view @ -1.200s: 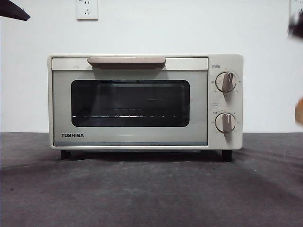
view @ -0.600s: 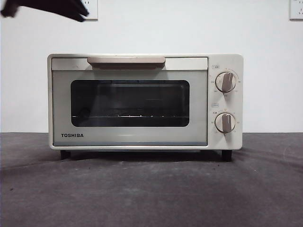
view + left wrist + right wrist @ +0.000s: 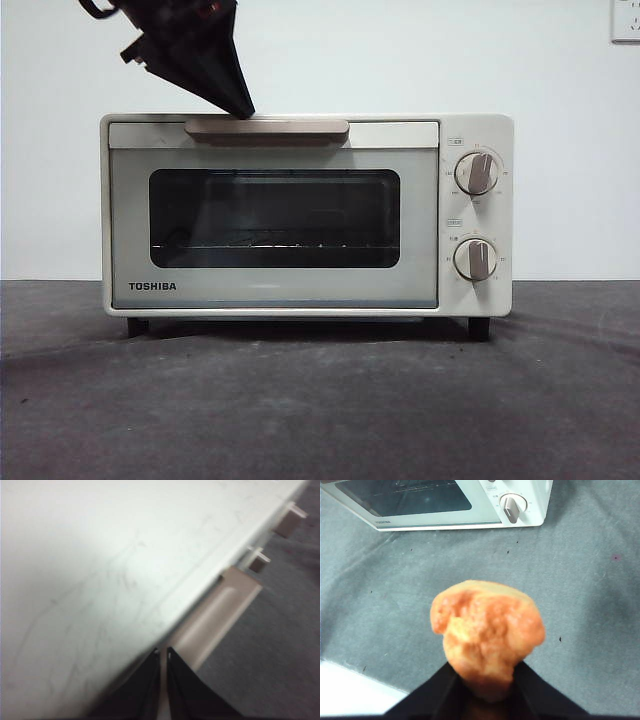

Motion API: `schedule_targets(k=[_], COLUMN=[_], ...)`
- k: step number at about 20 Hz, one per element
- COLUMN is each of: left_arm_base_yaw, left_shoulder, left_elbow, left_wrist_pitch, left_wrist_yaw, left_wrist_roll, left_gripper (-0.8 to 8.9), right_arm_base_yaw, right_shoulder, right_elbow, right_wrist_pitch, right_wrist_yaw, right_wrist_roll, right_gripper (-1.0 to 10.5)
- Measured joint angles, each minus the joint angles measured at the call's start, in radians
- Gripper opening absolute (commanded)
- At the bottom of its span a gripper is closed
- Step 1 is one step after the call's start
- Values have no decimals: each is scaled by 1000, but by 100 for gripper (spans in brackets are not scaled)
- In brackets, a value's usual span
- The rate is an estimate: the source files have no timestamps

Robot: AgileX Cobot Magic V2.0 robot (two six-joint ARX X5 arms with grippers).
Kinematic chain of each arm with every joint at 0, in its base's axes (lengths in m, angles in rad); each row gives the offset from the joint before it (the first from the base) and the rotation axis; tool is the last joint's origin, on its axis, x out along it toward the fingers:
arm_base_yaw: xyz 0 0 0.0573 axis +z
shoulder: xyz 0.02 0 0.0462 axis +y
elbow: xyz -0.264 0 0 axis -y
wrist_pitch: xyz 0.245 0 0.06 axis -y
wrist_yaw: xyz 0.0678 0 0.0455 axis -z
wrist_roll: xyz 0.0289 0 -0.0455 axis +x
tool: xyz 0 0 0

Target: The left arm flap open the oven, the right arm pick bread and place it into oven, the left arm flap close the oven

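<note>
Your left gripper (image 3: 240,106), jaws pressed together, touches the cream-white oven's (image 3: 475,300) beige bar handle (image 3: 290,127); your right gripper (image 3: 487,682) pinches the golden-brown bread (image 3: 487,632).

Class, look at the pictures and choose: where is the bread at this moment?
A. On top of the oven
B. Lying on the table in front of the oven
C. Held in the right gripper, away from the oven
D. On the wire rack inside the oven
C: the right wrist view shows the bread clamped in the right gripper above the table, while the oven door is shut.
</note>
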Motion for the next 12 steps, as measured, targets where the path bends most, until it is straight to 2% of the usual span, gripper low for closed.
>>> schedule_targets(k=[8,12], left_arm_base_yaw=[-10,-24], left_shoulder=[21,18], left_elbow=[12,26], left_wrist_pitch=[-15,-79], left_wrist_yaw=[-4,-4], left_wrist_roll=[10,1], left_gripper=[19,18], right_arm_base_yaw=[0,0], right_shoulder=[0,0], right_elbow=[0,0], right_wrist_pitch=[0,0], right_wrist_yaw=[0,0], right_wrist_roll=[0,0], right_gripper=[86,86])
